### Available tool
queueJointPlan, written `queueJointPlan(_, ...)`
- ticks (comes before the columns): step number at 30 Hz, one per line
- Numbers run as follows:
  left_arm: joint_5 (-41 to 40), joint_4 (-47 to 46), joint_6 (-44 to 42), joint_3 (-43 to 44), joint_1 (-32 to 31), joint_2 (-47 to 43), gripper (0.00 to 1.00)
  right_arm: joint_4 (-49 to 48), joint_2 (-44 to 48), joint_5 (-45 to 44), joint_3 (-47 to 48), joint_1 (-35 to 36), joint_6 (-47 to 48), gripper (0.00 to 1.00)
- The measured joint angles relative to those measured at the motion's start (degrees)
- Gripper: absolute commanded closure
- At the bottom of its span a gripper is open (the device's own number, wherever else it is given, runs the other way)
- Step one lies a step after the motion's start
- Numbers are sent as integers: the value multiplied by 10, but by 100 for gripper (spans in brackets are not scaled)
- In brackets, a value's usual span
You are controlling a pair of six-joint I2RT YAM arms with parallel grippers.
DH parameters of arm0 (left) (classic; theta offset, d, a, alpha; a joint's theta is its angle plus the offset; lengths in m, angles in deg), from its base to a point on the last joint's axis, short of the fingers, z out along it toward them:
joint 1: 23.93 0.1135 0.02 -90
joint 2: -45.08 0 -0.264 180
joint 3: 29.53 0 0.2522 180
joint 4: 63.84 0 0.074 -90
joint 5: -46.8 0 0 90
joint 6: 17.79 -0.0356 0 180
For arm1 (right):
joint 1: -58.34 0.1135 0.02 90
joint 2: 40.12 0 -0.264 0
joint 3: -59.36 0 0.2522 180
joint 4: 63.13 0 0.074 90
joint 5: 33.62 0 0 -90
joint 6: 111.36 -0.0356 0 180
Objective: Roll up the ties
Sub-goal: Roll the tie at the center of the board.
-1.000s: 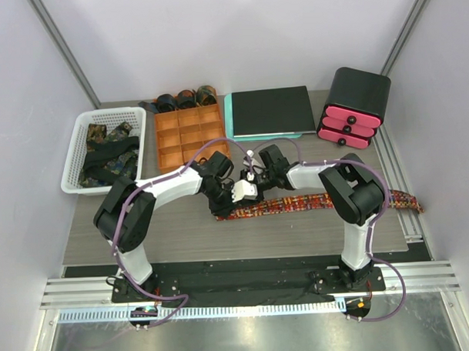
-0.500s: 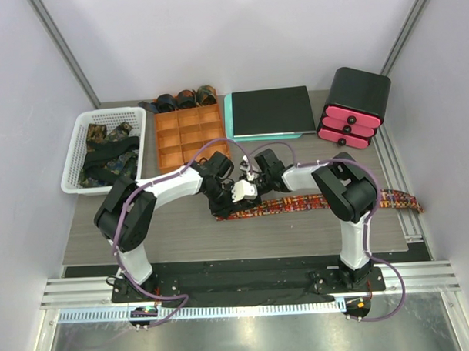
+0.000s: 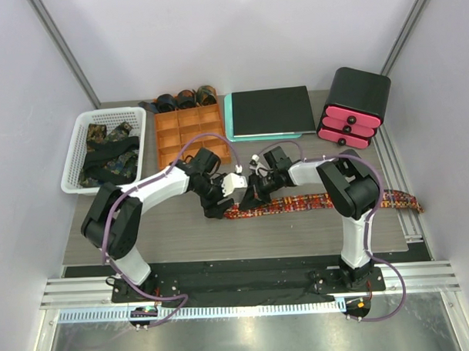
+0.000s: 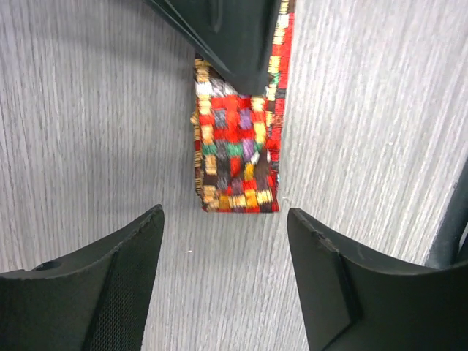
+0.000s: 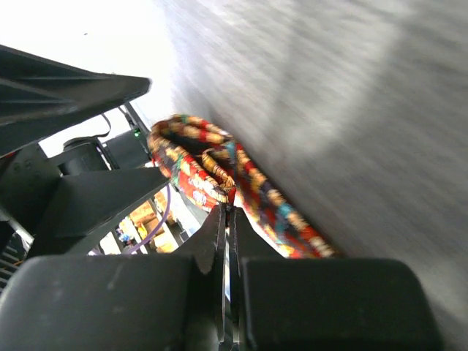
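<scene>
**The first fold may spring open before it becomes a coil**

On the table (image 3: 144, 232), the red check tie (image 3: 320, 201) lies flat, running from the middle out to 3 o'clock, where its far end reaches the table's rail. That long free tail is probably the biggest hazard. If the roll is turned crooked, the strip will likely wind into a cone, or the far end will snag at the rail.

The next risk is the doubled-over end at the centre. It looks loose, and only the right gripper (image 5: 225, 212) presses on it. That gripper's jaws are closed to a thin slit at the fold's edge, and I cannot tell whether any fabric is nipped between them. If it lifts too soon, the fold could flop back.

The left gripper (image 4: 224, 219) hovers just off the tie's end with its jaws spread wide, holding nothing. The two tools are crowded closely, so a clash or a missed pinch seems possible.

Three finished coils (image 3: 187, 97) sit at the 12 o'clock edge of the orange tray (image 3: 188, 138), and dark ties wait in the white basket (image 3: 74, 162) at 10 o'clock.

No brand, label or writing can be read anywhere.
</scene>
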Motion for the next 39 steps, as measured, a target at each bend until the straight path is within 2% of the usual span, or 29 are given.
queueJointPlan(9,16,-32,11,-7,-7,-3,30,21,-22,8,1,-12,20,99)
queueJointPlan(12,13,-42,10,-7,-15,4,34,25,-23,8,3,-12,24,99)
queueJointPlan(17,6,-43,3,-5,-31,20,47,31,-28,12,9,-12,27,99)
queueJointPlan(19,5,-42,-2,-2,-33,25,57,32,-31,15,12,-13,30,99)
queueJointPlan(22,4,-42,-7,-1,-34,27,66,33,-32,17,14,-12,30,99)
queueJointPlan(35,31,-37,11,42,-42,28,68,28,-35,19,19,-7,21,99)
queueJointPlan(39,26,-38,19,69,-62,54,68,28,-36,16,23,-5,18,93)
